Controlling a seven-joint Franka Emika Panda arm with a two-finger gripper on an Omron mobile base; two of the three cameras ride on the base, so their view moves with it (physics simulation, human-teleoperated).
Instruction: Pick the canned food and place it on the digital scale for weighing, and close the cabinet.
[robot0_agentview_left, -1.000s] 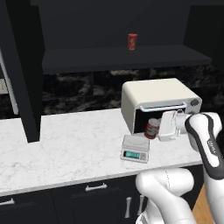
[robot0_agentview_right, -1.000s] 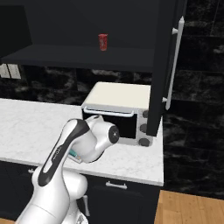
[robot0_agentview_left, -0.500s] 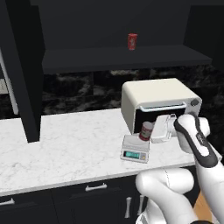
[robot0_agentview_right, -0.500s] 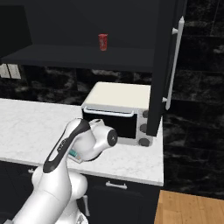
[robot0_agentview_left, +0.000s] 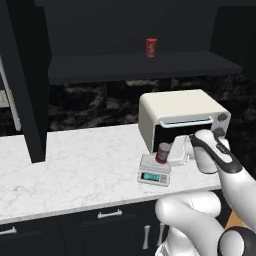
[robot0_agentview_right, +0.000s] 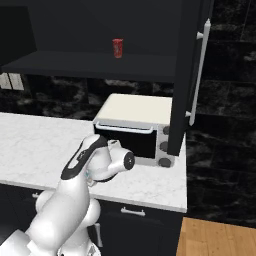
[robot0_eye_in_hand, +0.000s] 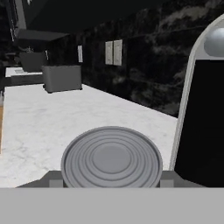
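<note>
Now lower, canned food (robot0_agentview_left: 163, 152) over digital scale (robot0_agentview_left: 154, 172), jaws still clenched on it.

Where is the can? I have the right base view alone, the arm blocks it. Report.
Observer: The canned food is held upright just above the digital scale, seen from the left base view.
Operator: Tell me the end effector state.
Observer: The end effector is shut on the can; the hand view shows its ribbed lid between the fingertips.
Operator: Confirm the scale is on.
Observer: Its teal display is lit.
</note>
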